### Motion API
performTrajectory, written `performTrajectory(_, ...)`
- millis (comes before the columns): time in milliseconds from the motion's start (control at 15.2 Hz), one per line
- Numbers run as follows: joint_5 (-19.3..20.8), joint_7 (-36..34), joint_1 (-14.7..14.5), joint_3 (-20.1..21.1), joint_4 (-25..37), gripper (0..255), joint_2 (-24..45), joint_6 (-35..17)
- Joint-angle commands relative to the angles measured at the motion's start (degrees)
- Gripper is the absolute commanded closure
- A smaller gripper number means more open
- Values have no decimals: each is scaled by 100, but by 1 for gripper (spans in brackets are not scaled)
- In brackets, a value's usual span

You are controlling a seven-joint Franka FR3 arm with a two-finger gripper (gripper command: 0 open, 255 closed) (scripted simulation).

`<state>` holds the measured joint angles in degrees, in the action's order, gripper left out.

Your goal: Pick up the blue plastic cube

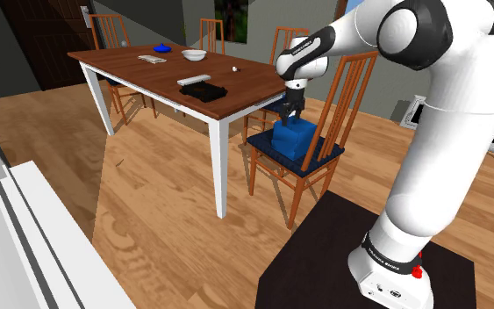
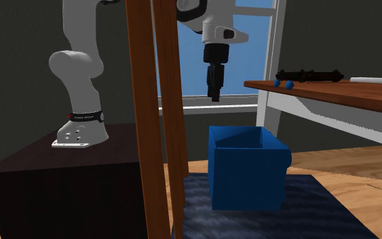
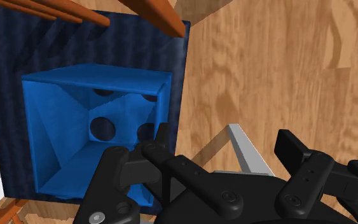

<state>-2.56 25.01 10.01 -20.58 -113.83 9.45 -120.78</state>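
The blue cube (image 1: 290, 139) is a hollow box with an open top and round holes inside. It rests on the dark blue cushion (image 1: 267, 147) of a wooden chair beside the table. My black gripper (image 1: 290, 114) hangs just above the cube (image 2: 247, 166) without touching it. From the side, the gripper (image 2: 216, 95) hovers clearly higher than the cube's rim. Looking down along the hand, the gripper (image 3: 225, 145) is open, its fingers (image 3: 158, 137) standing apart over the cube's (image 3: 75, 127) edge nearest the floor.
The wooden table (image 1: 148, 75) with white legs (image 1: 220, 167) stands close beside the chair, carrying a white bowl (image 1: 194, 54), a black object (image 1: 204, 90) and small items. The chair's back slats (image 2: 152, 115) rise beside the cube. My dark stand (image 1: 324, 263) is nearby.
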Motion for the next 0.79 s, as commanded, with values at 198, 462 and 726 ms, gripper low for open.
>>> performTrajectory(198,-504,513,390,-19,999,0,1110,-15)
performTrajectory(462,-698,674,573,32,1379,0,1601,-89)
performTrajectory(726,-767,715,597,69,1286,0,1758,-330)
